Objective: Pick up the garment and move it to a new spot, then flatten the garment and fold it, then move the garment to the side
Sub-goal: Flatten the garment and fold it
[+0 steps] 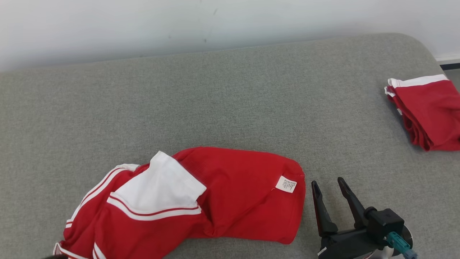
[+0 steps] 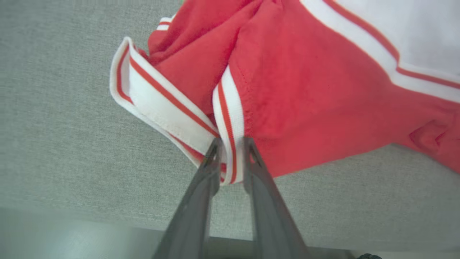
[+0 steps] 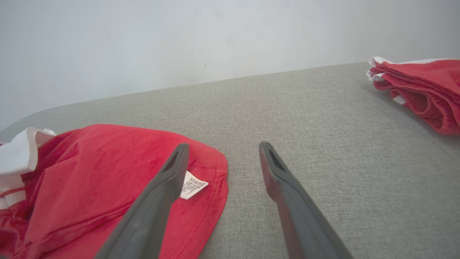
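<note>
Closest in, at the bottom centre of the left wrist view, the left gripper (image 2: 231, 142) has its two fingers narrowly apart on either side of a white-and-red striped trim (image 2: 230, 108). Whether they pinch it or merely straddle it cannot be told. The garment (image 1: 233, 194) lies rumpled along the lower middle of the head view. A white panel (image 1: 161, 187) is flipped over its left half, and a care label (image 1: 286, 184) shows near its right edge. I judge the step in hand to be flattening, and that needs a firm hold on both ends. If the left hold is loose, it should close squarely on the trim, taking one layer of the band rather than the bunched folds beside it. At the lower right of the head view the right gripper (image 1: 327, 182) stands wide and empty, just beside the hem and off the cloth. Its best target is probably the rounded corner by the label. It should come in low so that one finger slides under the edge, since a grab from above may pinch the grey padded surface (image 1: 230, 100) as well. Pulling the two ends apart and toward the bare middle of the frame should unroll the flipped panel. Farther off, at the right edge, a folded red pile (image 1: 427, 111) sits well apart from the garment and should be kept clear of.
</note>
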You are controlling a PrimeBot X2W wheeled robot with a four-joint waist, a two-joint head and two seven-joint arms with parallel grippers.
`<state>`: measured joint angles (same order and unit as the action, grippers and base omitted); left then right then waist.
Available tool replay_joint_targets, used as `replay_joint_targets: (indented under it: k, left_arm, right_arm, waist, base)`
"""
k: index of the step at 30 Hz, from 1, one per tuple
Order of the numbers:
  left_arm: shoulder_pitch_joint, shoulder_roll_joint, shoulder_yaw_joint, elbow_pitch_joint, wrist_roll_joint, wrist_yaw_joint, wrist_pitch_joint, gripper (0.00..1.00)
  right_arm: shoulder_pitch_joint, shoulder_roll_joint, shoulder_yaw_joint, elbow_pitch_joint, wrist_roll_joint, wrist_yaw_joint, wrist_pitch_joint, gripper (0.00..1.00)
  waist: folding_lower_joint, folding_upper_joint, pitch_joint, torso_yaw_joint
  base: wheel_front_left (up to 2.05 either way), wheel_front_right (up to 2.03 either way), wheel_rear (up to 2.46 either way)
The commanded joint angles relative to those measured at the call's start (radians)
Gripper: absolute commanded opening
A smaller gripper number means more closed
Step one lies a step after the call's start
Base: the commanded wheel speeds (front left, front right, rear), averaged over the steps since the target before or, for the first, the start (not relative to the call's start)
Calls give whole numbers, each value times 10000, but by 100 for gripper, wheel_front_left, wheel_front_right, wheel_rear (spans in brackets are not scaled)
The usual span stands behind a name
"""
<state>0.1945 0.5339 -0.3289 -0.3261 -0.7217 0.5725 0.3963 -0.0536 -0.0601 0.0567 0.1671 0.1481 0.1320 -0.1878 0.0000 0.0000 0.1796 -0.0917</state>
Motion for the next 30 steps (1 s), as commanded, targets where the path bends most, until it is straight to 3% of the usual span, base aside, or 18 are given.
replay_joint_targets:
  k: [1, 7, 12, 16, 24, 30]
  left_arm:
    - [-221, -38, 110, -93, 117, 29, -124, 100]
    - [-756, 296, 598, -1223, 369, 41, -438, 100]
    - [-1711, 749, 470, -1650, 819, -271, -257, 100]
    - [-3361, 731, -260, -796, 1198, -1082, -72, 100]
    - [-6298, 168, -1865, 2892, 1744, -2967, 444, 100]
    - [-7105, 164, -2330, 4148, 1704, -3635, 1089, 100]
  right_arm:
    - [-41, -13, -40, -33, -21, -22, 3, 100]
    - [0, 7, -154, -56, -50, -22, 7, 100]
    - [-64, 31, -187, -101, -33, -22, 2, 100]
    - [-229, 46, -77, -136, 11, -22, -22, 100]
    - [-625, 64, 130, -104, 66, -22, -119, 100]
    - [-688, 80, 59, -43, 77, -22, -218, 100]
  waist:
    - [0, 0, 2, 28]
    - [0, 0, -36, 81]
    - [0, 0, 52, 78]
    - [0, 0, 310, -32]
    - [0, 0, 933, -637]
    - [0, 0, 1165, -970]
  base:
    - [0, 0, 0]
    - [0, 0, 0]
    - [0, 0, 0]
    - [0, 0, 0]
    - [0, 0, 0]
    - [0, 0, 0]
